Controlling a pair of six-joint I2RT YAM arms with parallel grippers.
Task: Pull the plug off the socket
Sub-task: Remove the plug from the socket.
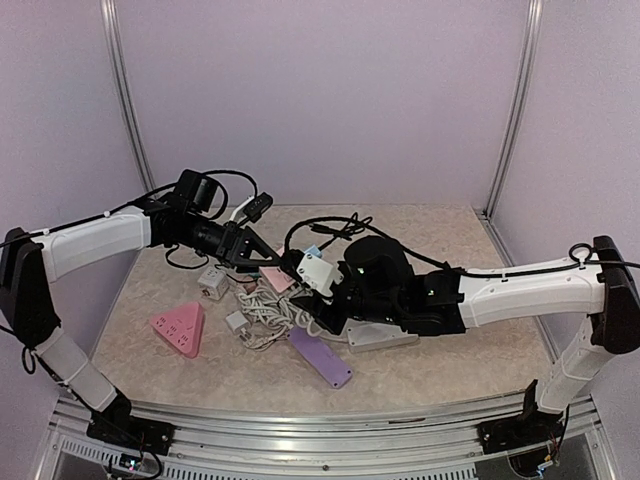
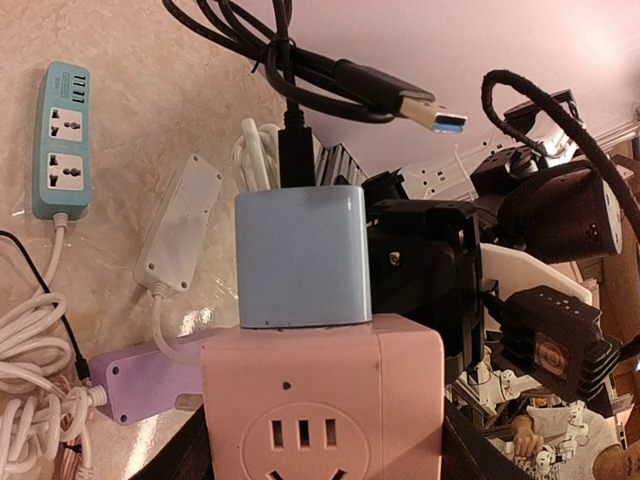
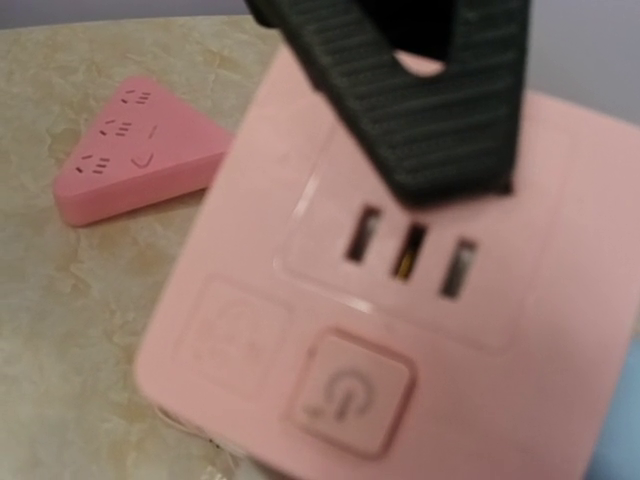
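My left gripper (image 1: 262, 258) clamped the smooth pink cube socket (image 2: 322, 400), my right gripper (image 1: 322, 284) the boxy blue plug (image 2: 300, 255) seated in it.

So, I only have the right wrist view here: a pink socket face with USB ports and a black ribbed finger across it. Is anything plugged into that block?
Observer: Yes. In the left wrist view, a light blue adapter sits plugged into another face of the pink socket cube.
Operator: Whose finger is that?
Observer: It looks like one of the left gripper; the top view shows that gripper clamped on the cube.
Operator: And the right gripper?
Observer: In the top view, the right gripper is closed on the adapter, which is not yet pulled out.
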